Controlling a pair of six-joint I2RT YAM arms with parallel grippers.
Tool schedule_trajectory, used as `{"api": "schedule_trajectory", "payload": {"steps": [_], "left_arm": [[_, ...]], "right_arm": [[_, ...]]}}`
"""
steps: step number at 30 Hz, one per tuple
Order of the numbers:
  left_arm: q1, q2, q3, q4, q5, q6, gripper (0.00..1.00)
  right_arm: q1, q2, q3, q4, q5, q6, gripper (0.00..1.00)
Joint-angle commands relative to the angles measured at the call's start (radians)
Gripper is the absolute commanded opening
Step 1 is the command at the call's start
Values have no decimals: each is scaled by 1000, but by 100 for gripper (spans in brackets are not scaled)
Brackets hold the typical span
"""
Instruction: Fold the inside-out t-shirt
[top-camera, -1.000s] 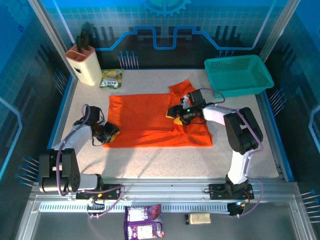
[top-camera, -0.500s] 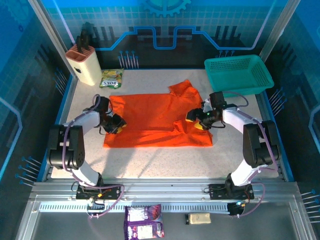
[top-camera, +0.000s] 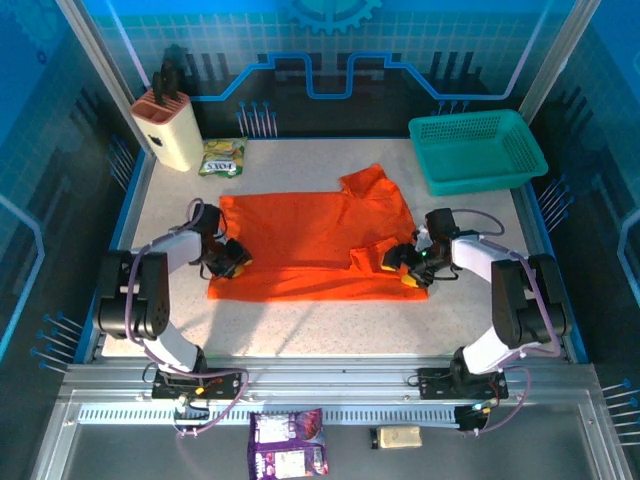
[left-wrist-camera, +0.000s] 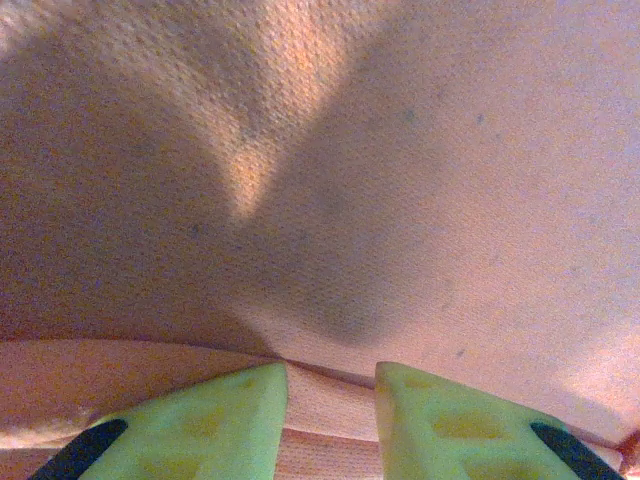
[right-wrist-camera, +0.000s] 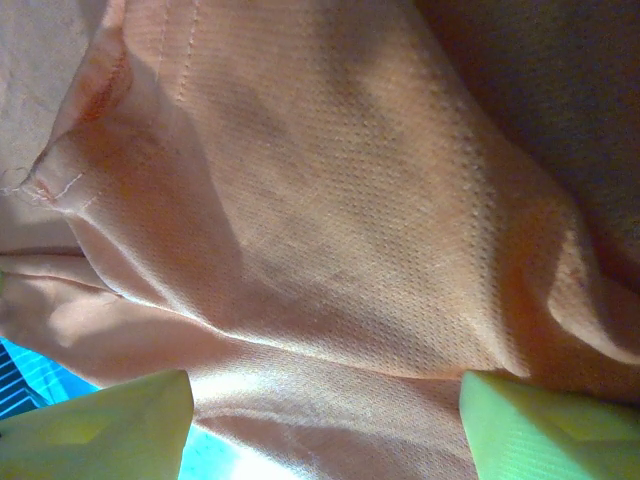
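Orange t-shirt (top-camera: 310, 245) lies spread on the speckled table (top-camera: 300, 330), blue-walled enclosure (top-camera: 330, 60) around.

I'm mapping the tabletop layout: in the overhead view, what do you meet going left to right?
Knife block → snack packet → orange t-shirt → right gripper → teal basket.

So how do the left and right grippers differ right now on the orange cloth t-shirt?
The left gripper has its green fingers close together with a fold of the orange cloth t-shirt between them; the right gripper has its fingers spread wide. Left sits at the shirt's left edge, right at its right edge. Both press low on cloth.
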Motion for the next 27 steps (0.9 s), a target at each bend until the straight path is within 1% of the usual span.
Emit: {"api": "schedule_trajectory", "payload": {"steps": [1, 6, 9, 12, 17, 21, 24, 27], "left_arm": [[-1, -35, -96, -66, -48, -20, 33], [-1, -109, -137, -76, -42, -39, 33], [-1, -136, -85, -107, -52, -21, 33], [6, -127, 9, -136, -92, 22, 34], [67, -32, 207, -183, -122, 119, 35], [109, 71, 365, -212, -184, 217, 35], [124, 161, 484, -222, -235, 263, 35], [130, 268, 604, -256, -276, 302, 32]], "right_arm": [[-9, -38, -56, -102, 60, 2, 72], [1, -107, -79, -155, 42, -3, 72], [6, -148, -44, -200, 38, -13, 72], [4, -177, 27, -232, 41, -25, 72], [4, -160, 178, -266, 48, -66, 72], [4, -101, 283, -295, 73, -104, 72], [4, -54, 335, -303, 78, -112, 72], [2, -18, 370, -301, 64, -109, 72]]}}
